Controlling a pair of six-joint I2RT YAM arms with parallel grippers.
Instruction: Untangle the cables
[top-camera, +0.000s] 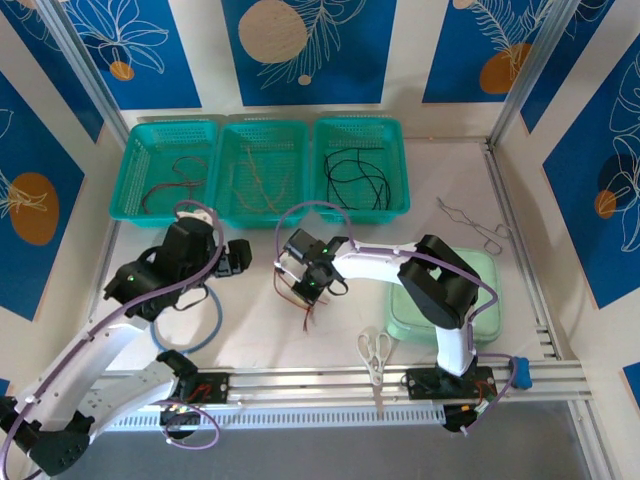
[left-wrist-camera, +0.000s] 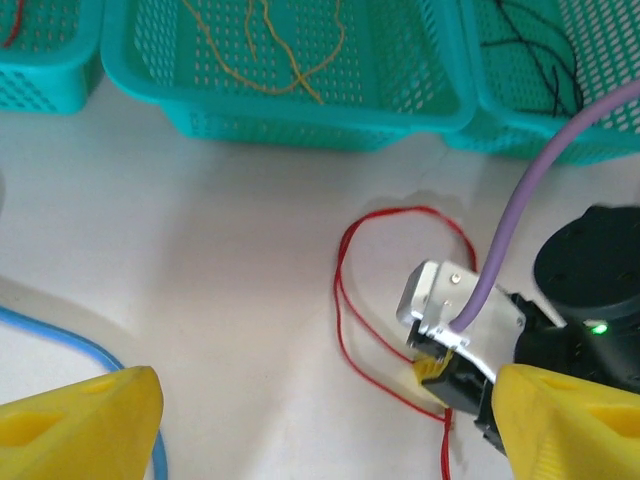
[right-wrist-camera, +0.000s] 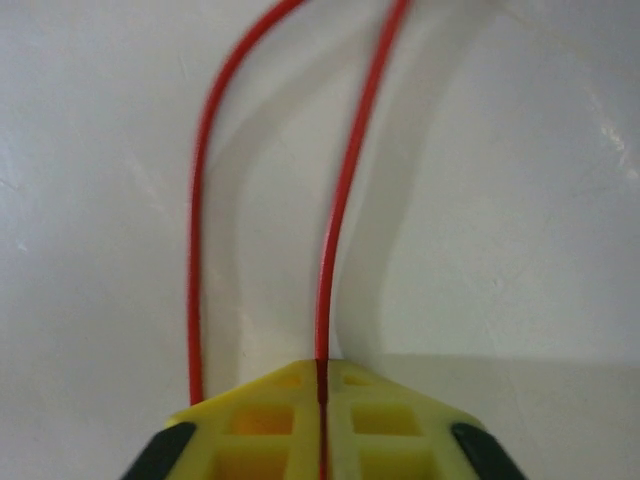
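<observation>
A teal basket (top-camera: 128, 175) at the far left of the bench (top-camera: 260, 340) holds red cables (top-camera: 172, 186). Nearer, the left fingers (left-wrist-camera: 80, 420) are spread wide and released, holding nothing, above the bench just left of a loose red cable (left-wrist-camera: 340, 290). The middle basket (top-camera: 262, 125) holds yellow-tan cables (top-camera: 258, 175). Near of it, the loose red cable lies in a loop on the bench. The right fingers (right-wrist-camera: 270, 410) are clenched on one strand of it, and a second strand runs just beside them. The far right basket (top-camera: 400, 160) holds black cables (top-camera: 355, 180).
</observation>
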